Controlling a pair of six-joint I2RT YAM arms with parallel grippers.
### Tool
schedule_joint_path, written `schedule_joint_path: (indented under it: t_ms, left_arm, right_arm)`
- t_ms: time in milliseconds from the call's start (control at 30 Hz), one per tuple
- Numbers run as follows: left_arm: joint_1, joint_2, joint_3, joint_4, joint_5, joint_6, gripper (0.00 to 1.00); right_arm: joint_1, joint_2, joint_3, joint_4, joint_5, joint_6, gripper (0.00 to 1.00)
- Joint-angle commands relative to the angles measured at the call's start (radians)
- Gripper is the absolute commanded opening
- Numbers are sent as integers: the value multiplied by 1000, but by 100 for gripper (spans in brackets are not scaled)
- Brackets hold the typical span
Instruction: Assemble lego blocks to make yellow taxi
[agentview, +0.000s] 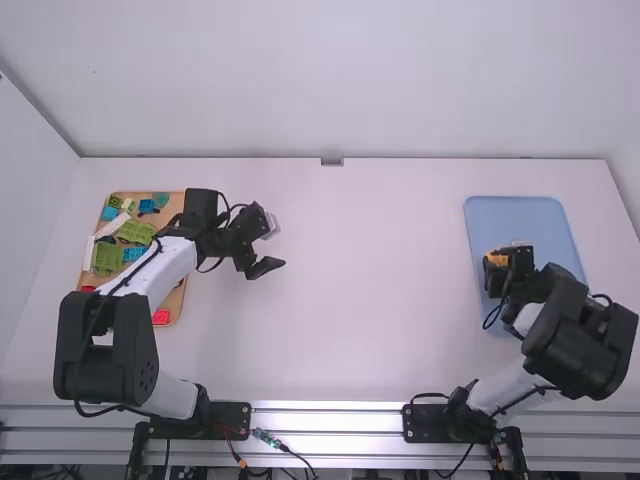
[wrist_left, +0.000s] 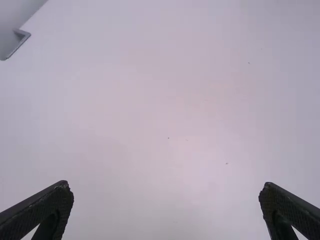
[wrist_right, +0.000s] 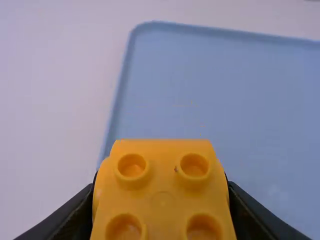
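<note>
Snugly, the right gripper (agentview: 507, 262) clasps the yellow block (wrist_right: 162, 187) between its fingers; the left gripper (agentview: 276, 242) stands spread.

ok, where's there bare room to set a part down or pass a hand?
Table: wide middle, between the left gripper and the blue tray. Also the tray's far part, beyond the yellow block in the right gripper. Crowded: the wooden tray, blocks plus left arm above.

There are two trays (agentview: 520, 215), two arms (agentview: 168, 272), one yellow block (wrist_right: 162, 199) and several other blocks (agentview: 107, 258), too crowded to count.
</note>
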Motion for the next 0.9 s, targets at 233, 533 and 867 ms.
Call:
schedule_joint_path:
  t_ms: [233,533,867]
  left_arm:
    - [-2,-22,-13,-14,11,-8,99]
    - [-2,-22,-13,-6,11,-8,99]
    - [-1,-22,-13,11,10,-14,99]
  right_arm:
    - [-22,201,189,-43,-47,19,42]
    - [-19,211,173,-26,9,5,79]
    - [-19,152,164,-48,14,108,99]
